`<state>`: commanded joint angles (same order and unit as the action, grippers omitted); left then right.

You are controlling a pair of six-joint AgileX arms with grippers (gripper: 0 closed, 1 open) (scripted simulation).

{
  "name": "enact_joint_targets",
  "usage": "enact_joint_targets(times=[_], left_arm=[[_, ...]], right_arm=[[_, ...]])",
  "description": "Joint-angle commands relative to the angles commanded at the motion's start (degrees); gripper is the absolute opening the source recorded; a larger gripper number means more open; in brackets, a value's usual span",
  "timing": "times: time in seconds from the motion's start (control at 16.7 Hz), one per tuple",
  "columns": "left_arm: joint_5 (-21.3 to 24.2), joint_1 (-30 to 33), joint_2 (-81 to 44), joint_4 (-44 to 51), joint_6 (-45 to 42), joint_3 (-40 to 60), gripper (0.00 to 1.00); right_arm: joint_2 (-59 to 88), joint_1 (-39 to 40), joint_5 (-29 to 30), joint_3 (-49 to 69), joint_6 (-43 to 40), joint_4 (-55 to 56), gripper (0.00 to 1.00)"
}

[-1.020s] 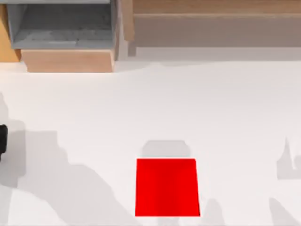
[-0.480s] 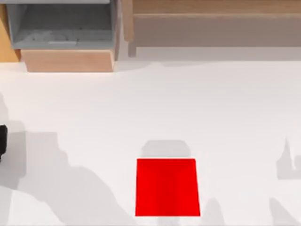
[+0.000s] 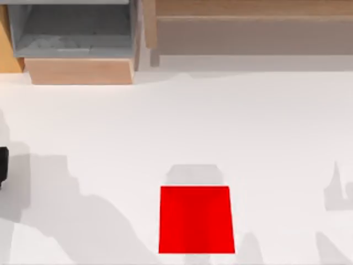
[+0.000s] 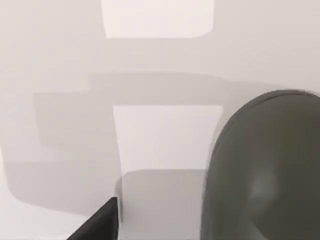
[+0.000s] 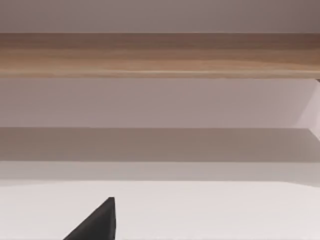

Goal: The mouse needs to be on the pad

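The left gripper point(image 4: 101, 226) hangs low over the white table point(image 3: 220, 121), just beside the mouse point(image 4: 265, 175) — a rounded, dark grey body resting on the bare tabletop. Whether this claw is apart or together I cannot tell. The pad point(image 3: 196, 220), flat and bright red, lies near the front edge around the middle, with nothing on it. A dark shape point(image 3: 2, 165) sits at the table's left edge, well apart from the pad. The right gripper point(image 5: 97, 224) faces a long wooden rail point(image 5: 160, 55) — its state I cannot tell either.
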<state>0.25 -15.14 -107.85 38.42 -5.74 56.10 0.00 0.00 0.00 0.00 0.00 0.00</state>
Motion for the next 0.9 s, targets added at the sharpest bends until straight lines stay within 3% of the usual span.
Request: enact_joint_targets(times=[0.12, 0.18, 0.6, 0.9], left_arm=[[0.0, 0.0, 0.0, 0.0, 0.0, 0.0, 0.02], [0.0, 0.0, 0.0, 0.0, 0.0, 0.0, 0.0], [0.0, 0.0, 0.0, 0.0, 0.0, 0.0, 0.0], [0.0, 0.0, 4.0, 6.0, 0.1, 4.0, 0.0]], right_arm=[[0.0, 0.0, 0.0, 0.0, 0.0, 0.0, 1.0], [0.0, 0.0, 0.0, 0.0, 0.0, 0.0, 1.0], [0.0, 0.0, 0.0, 0.0, 0.0, 0.0, 1.0], [0.0, 0.0, 0.0, 0.0, 0.0, 0.0, 1.0]])
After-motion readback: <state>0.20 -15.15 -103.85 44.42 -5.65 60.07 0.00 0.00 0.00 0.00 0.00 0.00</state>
